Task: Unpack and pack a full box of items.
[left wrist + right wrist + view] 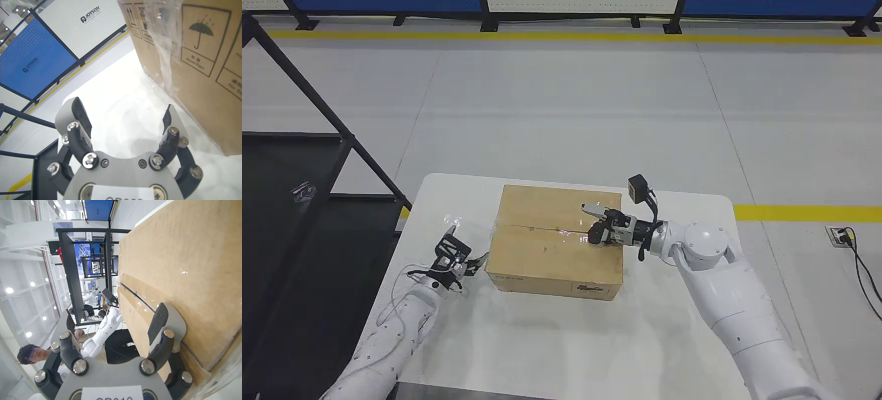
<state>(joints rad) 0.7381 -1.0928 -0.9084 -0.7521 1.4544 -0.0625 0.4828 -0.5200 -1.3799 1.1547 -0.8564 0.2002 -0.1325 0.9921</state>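
brown cardboard box [542,255], flaps closed, at centre of white table [662,330]; left gripper [122,106] at its 9 o'clock, jaws spread, just beside it; right gripper [115,311] at 3 o'clock, jaws spread over the top seam.

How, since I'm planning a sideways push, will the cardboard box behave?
The cardboard box sits broad and flat on the white table, so it likely slides rather than tips. Its top flaps lie closed, so it probably stays stiff.

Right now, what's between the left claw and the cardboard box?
Bare white table, as the left wrist view shows; the left gripper stands apart from the box.
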